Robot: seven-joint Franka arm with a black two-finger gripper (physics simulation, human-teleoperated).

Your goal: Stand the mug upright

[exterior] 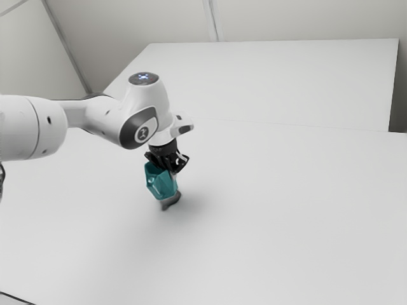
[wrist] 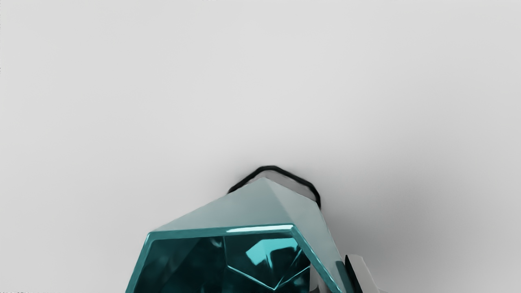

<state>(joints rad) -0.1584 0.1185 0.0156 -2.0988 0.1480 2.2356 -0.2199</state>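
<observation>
Apparently mid-righting, the claw (exterior: 172, 170) pinches the mug (exterior: 161, 183) by its wall, leaning toward the exterior view's left, so levelling it comes next.

My arm (exterior: 149, 105) is gleaming white, its joint cap (exterior: 138, 128) is showing near-black with a pale ring, and small blue lights (exterior: 144, 77) are glowing on dark grey. My gripper (exterior: 170, 166) is looking black, while one fingertip (wrist: 362, 270) is showing pale grey beside black. The mug (exterior: 161, 182) is shining teal, deepening almost to black inside, with bright turquoise glints and thin light lines. Its outer facets are reading greyish teal, and its foot (wrist: 299, 188) is appearing grey, probably edged black. The table (exterior: 286, 222) is staying plain pale grey.
</observation>
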